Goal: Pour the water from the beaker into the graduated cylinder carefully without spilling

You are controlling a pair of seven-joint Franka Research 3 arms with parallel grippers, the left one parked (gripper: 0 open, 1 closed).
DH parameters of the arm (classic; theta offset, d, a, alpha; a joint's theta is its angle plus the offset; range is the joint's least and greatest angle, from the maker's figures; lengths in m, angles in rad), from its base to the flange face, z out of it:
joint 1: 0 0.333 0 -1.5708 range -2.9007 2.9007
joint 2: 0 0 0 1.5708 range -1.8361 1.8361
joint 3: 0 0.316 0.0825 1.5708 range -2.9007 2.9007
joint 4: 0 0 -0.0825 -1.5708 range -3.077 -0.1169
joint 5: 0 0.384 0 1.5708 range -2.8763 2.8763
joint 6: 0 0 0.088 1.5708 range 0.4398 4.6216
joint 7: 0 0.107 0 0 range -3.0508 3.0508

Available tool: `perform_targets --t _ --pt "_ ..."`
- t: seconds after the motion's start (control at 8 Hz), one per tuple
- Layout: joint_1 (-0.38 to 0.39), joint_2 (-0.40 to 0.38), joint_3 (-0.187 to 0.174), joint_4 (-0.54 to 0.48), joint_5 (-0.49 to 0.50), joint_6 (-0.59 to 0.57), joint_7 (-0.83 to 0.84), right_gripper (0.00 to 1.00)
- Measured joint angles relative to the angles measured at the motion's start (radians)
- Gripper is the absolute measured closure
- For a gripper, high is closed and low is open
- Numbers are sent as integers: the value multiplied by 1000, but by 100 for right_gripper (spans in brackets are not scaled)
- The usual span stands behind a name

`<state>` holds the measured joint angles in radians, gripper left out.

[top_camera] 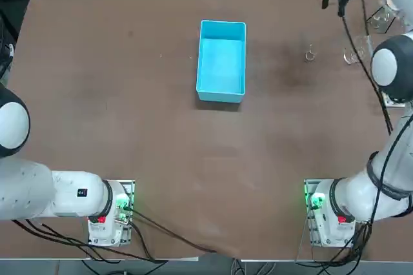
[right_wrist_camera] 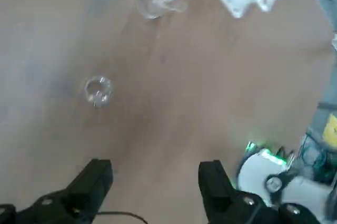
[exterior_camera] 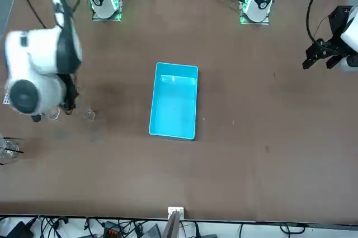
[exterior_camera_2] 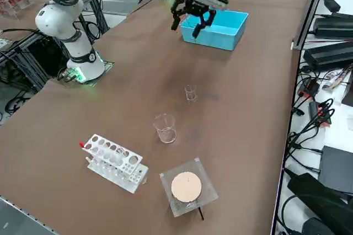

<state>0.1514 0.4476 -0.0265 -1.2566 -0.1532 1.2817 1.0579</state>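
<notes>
The beaker (top_camera: 310,54) is the small clear glass, standing upright on the brown table at the right; it also shows in the side view as the beaker (exterior_camera_2: 190,92) and in the wrist view as the beaker (right_wrist_camera: 98,90). The graduated cylinder (top_camera: 352,55) is the larger clear glass, a short way further right, seen nearer the camera in the side view as the cylinder (exterior_camera_2: 165,127). My right gripper (top_camera: 333,2) hangs high over the far right of the table, well above both glasses. It is open and empty, with both fingers (right_wrist_camera: 97,179) wide apart.
A blue bin (top_camera: 222,61) sits mid-table. A white holed rack (exterior_camera_2: 116,162) and a clear square stand with a round tan disc (exterior_camera_2: 186,186) lie near the table's right edge, beyond the glasses. Cables run along the far edge.
</notes>
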Motion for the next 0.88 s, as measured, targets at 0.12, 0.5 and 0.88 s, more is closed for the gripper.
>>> perform_targets --t 0.12,0.5,0.88 --pt "-28 -38 1 -3 36 0 -174 0" --pt "-64 -178 3 -114 94 58 -555 0" --pt "-131 -384 57 -332 111 211 -937 0"
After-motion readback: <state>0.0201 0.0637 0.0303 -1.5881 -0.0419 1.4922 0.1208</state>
